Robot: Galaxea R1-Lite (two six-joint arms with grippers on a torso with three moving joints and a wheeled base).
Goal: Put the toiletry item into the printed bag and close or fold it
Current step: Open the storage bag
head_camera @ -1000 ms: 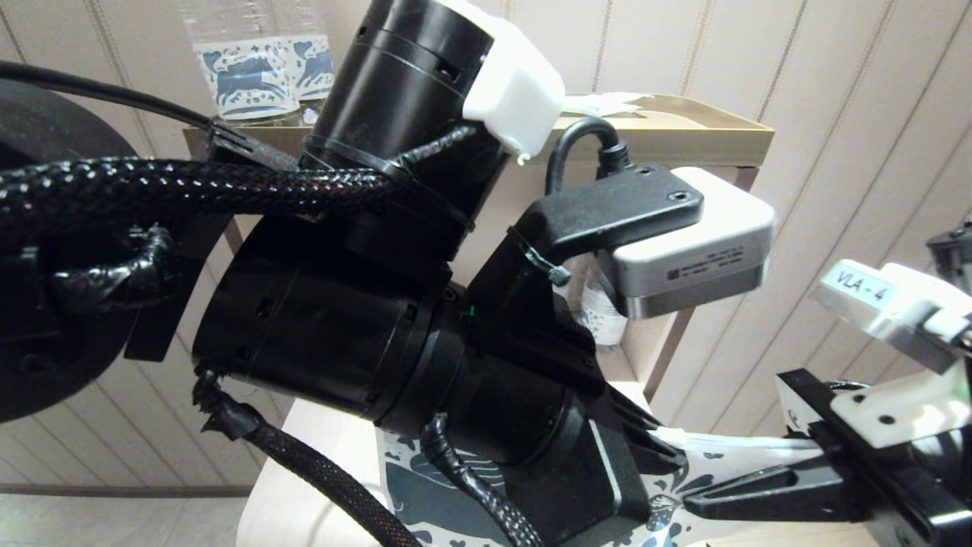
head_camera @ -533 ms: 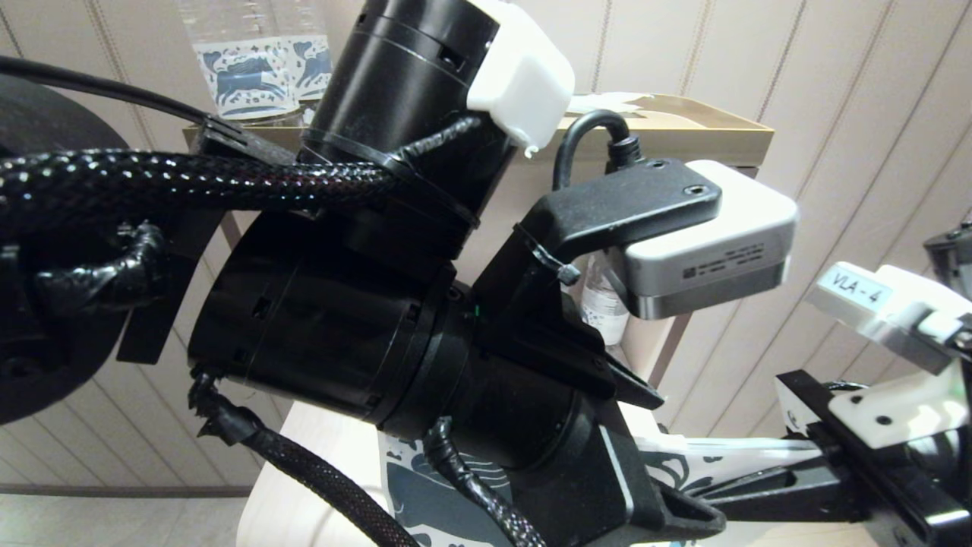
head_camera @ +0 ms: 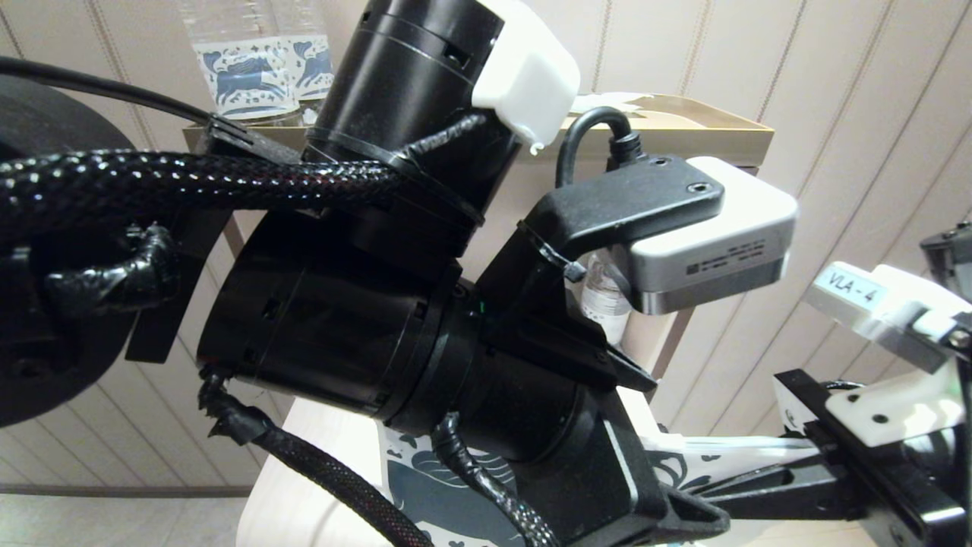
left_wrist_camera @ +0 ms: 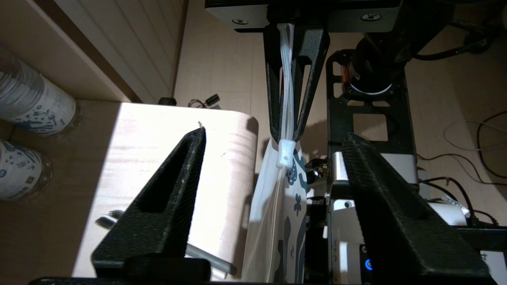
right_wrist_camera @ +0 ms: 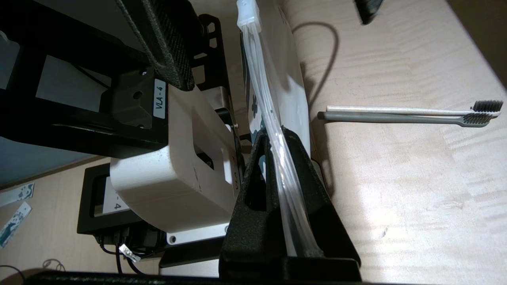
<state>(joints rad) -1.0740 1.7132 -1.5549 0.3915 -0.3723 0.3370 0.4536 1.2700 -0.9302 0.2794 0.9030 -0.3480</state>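
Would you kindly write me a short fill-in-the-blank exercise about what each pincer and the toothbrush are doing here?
1. The right pincer is ___ on the printed bag.
2. The left pincer is ___ and holds nothing.
3. The pale toothbrush lies on the ___, outside the bag.
Missing words: shut; open; table.

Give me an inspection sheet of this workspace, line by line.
Surface: pale wooden table, bare where visible.
Job's things: printed bag held up by its zip edge; toothbrush lying on the table, outside the bag.
Clutter: two horse-label bottles at the table's back.
Grippers: right end effector shut on the printed bag's top edge; left end effector open, its fingers either side of the bag.
Cables: braided cables along the left arm; loose wires on the floor.
Surroundings: panelled wall, gold tray.
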